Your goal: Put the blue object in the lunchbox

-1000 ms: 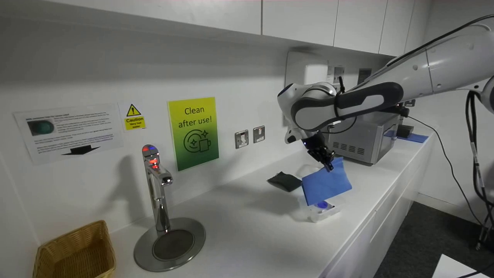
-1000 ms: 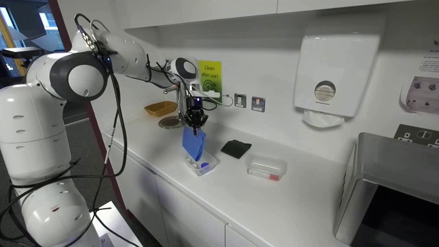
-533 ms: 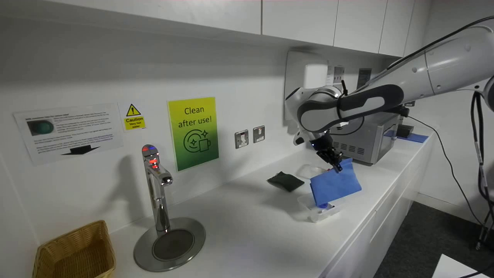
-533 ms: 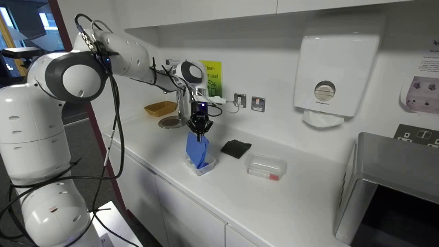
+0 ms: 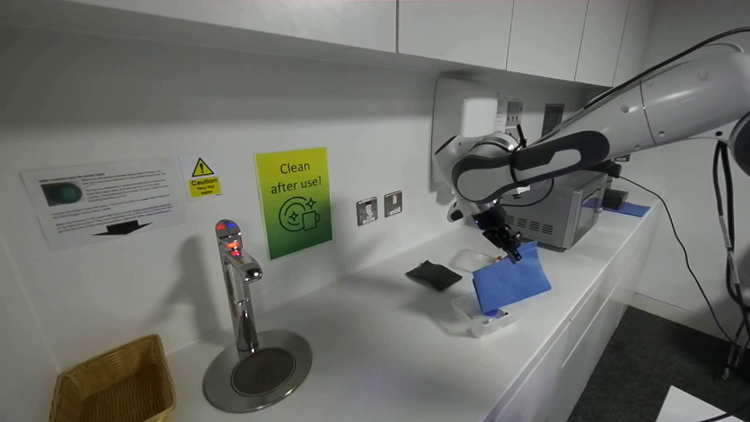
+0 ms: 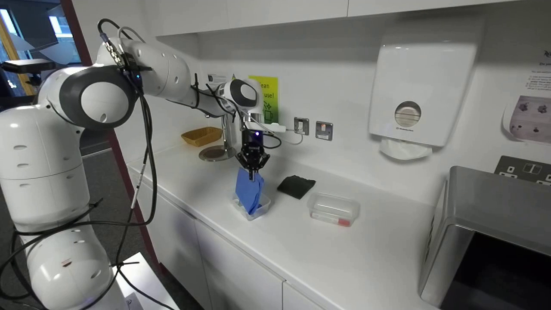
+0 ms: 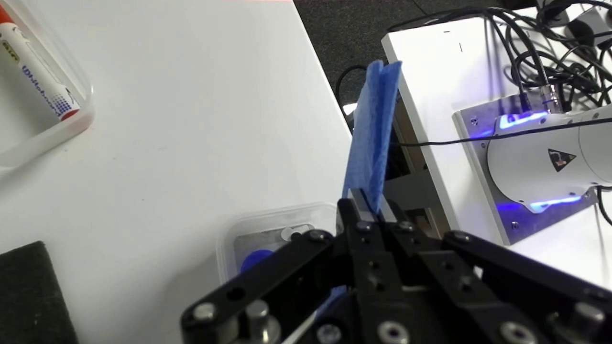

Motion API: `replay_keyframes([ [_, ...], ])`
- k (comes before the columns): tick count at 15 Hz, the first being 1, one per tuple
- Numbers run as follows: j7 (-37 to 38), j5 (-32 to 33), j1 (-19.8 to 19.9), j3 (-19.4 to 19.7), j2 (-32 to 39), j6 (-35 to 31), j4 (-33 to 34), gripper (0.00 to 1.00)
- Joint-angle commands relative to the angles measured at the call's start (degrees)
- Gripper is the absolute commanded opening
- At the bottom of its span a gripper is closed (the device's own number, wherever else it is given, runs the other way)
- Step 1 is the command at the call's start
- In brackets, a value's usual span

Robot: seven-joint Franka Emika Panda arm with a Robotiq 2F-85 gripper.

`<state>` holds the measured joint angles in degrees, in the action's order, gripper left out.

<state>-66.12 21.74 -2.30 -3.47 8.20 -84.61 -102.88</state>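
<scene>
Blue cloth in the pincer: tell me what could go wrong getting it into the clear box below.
First, the blue cloth looks wide for the clear box, so it may end up draped over the rim. Second, a round blue item already sits inside; the cloth could catch or perch on it. Third, the pincer grips the cloth near its upper edge, so on release it might flop outside.

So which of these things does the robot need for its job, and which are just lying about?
For the job:
blue cloth, gripped in the jaws
clear plastic box beneath it, apparently its destination

Just lying or standing about:
dark cloth or pad
clear tub holding a whiteboard marker
wicker basket
microwave
chrome tap
</scene>
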Motion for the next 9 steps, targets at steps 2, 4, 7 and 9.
replay_keyframes([
  [2,0.9,0.8,-0.2,-0.3,1.5,1.2,1.8,0.01],
  [4,0.9,0.9,-0.3,-0.4,2.2,1.1,2.1,0.01],
  [7,0.9,0.8,-0.4,-0.5,3.5,1.0,2.8,0.01],
  [9,0.8,0.9,-0.4,-0.6,4.3,1.0,3.3,0.01],
])
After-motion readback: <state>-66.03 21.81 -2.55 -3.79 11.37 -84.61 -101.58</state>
